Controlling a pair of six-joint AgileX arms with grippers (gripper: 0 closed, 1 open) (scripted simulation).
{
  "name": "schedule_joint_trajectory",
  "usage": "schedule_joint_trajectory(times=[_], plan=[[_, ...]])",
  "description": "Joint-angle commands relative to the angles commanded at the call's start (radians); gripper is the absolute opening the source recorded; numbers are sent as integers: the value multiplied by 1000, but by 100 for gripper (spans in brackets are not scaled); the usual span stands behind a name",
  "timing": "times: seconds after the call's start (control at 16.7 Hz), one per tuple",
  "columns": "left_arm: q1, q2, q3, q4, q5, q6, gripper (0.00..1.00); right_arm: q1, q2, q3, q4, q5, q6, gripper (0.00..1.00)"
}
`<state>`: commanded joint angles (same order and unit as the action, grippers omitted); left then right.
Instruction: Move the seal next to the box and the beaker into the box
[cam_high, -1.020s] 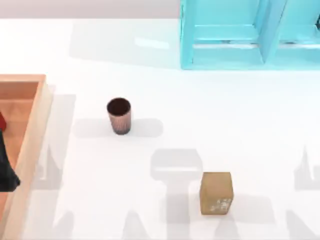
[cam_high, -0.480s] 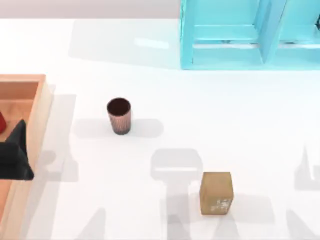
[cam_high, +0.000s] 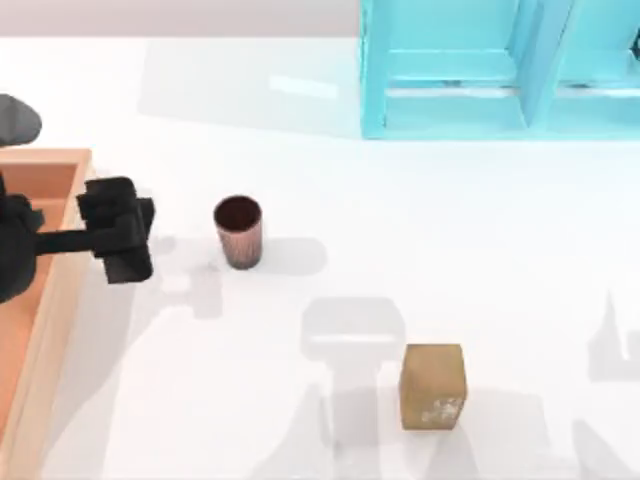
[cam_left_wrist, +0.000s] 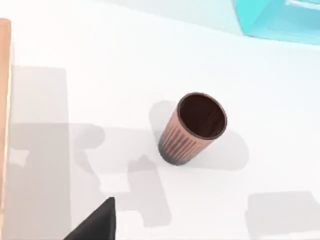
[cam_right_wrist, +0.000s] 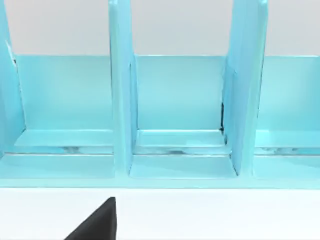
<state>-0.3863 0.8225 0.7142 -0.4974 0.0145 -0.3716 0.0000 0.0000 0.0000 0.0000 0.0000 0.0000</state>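
The beaker (cam_high: 238, 231) stands upright on your white worktop (cam_high: 450, 230), just right of the box (cam_high: 62, 290).
Your left gripper (cam_high: 120, 229) hangs over the box's right rim, near the beaker, and you cannot tell how its fingers stand. The seal (cam_high: 433, 386) sits upright well right of the box and nearer the front edge. A turquoise shelf unit (cam_high: 500, 70) lines the back, far from the box.

You have a reddish-brown ribbed beaker (cam_high: 238, 231) with a maroon inside, and a tan seal (cam_high: 433, 386) with whitish marks. The box (cam_high: 60, 270) is light wood with an orange floor, on a white bench (cam_high: 450, 240).
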Motion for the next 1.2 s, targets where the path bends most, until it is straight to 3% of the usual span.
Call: schedule_joint_trajectory(times=[1.2], plan=[[-564,1270,1124,-757,-13,-572,100,0,0,0,0,0,0,100]])
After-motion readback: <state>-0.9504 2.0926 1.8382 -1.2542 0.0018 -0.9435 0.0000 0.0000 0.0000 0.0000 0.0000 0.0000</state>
